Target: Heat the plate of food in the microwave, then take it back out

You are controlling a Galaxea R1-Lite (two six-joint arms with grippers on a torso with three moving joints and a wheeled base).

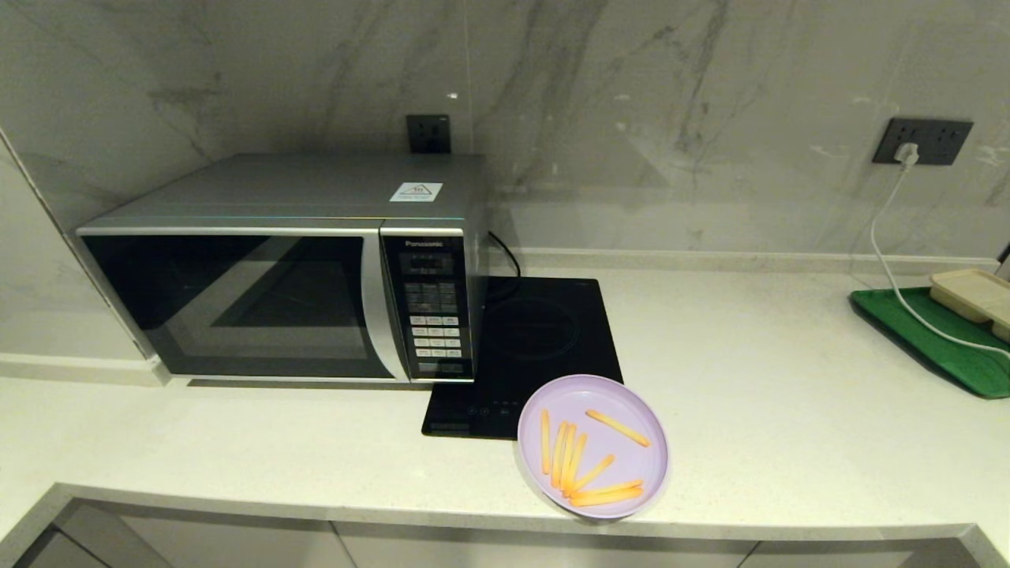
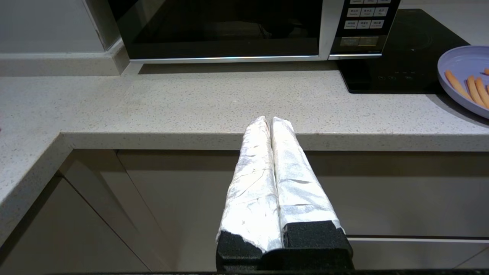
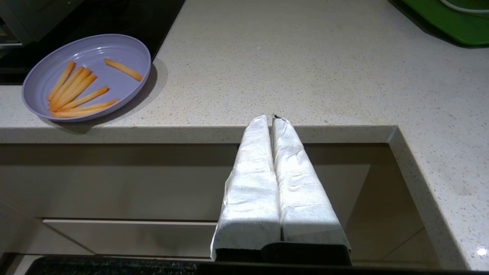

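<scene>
The pale lilac plate of food (image 1: 593, 446) holds several orange fries and sits at the counter's front edge, partly over the black cooktop's corner; it also shows as the plate (image 3: 87, 76) and plate (image 2: 464, 78) in the wrist views. The silver Panasonic microwave (image 1: 276, 268) stands at the back left with its dark glass door closed. Neither arm shows in the head view. My left gripper (image 2: 268, 119) hangs shut and empty in front of the counter edge, below the microwave. My right gripper (image 3: 269, 118) is shut and empty too, off the counter edge to the right of the plate.
A flat black induction cooktop (image 1: 536, 347) lies right of the microwave. A green tray (image 1: 931, 335) with a beige rectangular tray (image 1: 974, 296) sits at the far right, crossed by a white cable (image 1: 892, 260) from a wall socket. Cabinet fronts run under the counter.
</scene>
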